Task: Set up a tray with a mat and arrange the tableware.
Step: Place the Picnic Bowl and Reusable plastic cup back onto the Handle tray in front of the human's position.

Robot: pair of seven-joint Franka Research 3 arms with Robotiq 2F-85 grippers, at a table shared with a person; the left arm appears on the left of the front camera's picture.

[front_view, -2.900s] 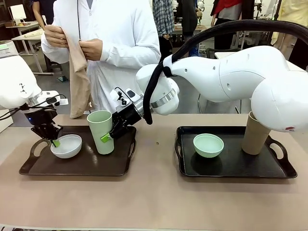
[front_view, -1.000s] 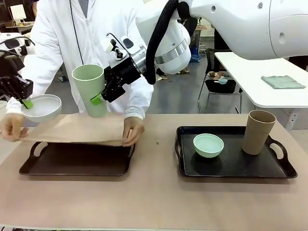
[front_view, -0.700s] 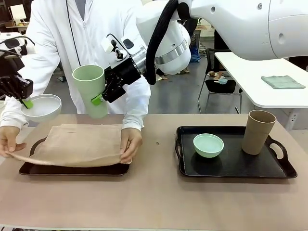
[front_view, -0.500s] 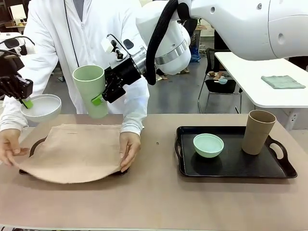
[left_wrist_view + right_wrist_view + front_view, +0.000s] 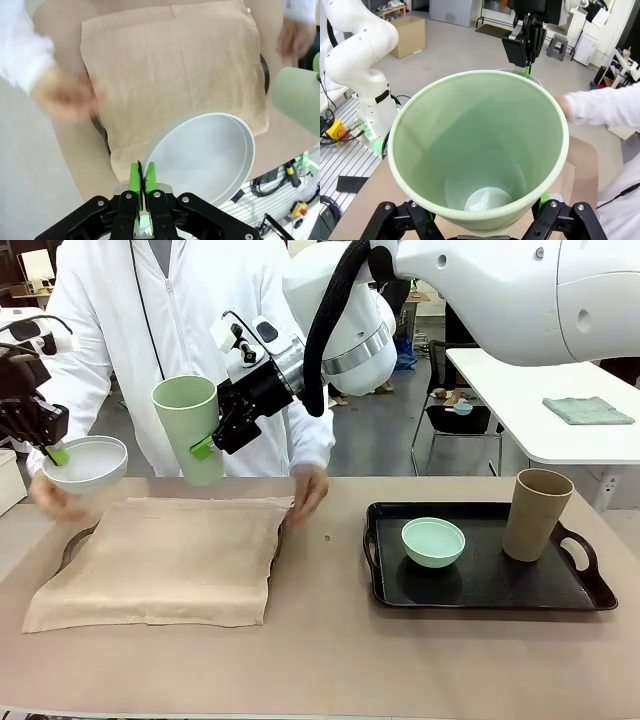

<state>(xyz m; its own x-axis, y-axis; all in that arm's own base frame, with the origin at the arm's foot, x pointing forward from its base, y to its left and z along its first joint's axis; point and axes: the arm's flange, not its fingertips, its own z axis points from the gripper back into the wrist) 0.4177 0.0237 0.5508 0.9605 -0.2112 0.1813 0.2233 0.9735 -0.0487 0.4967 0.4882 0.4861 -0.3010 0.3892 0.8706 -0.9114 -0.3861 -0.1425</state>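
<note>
- Since half a second before, the person's hands had left the sides of the mat [image 5: 165,560] and gone to its far edge, and the mat had settled flat; both grippers hung where they had been.
- The table [image 5: 330,660] carried two dark trays, one toward each side.
- The mat, a beige cloth, covered the left tray [image 5: 101,135] almost wholly, and its near edge lay on the table in front of the tray.
- The right tray [image 5: 490,590] lay uncovered, well apart from the mat.
- The tall brown cup [image 5: 537,513] stood upright at the right tray's far right corner.
- The tall pale-green cup [image 5: 190,430] hung in the air above the mat's far edge, tilted a little, mouth up and empty.
- The right gripper [image 5: 205,447] held that cup, its jaws spread wide around the cup's body.
- The small white bowl [image 5: 86,462] hung above the mat's far left corner.
- The left gripper [image 5: 55,452] pinched the white bowl's rim, jaws narrow.
- The small mint-green bowl [image 5: 433,541] sat on the right tray, left of the brown cup.
- One hand [image 5: 308,490] was at the mat's far right corner; the other hand [image 5: 50,500], blurred, was below the white bowl.
</note>
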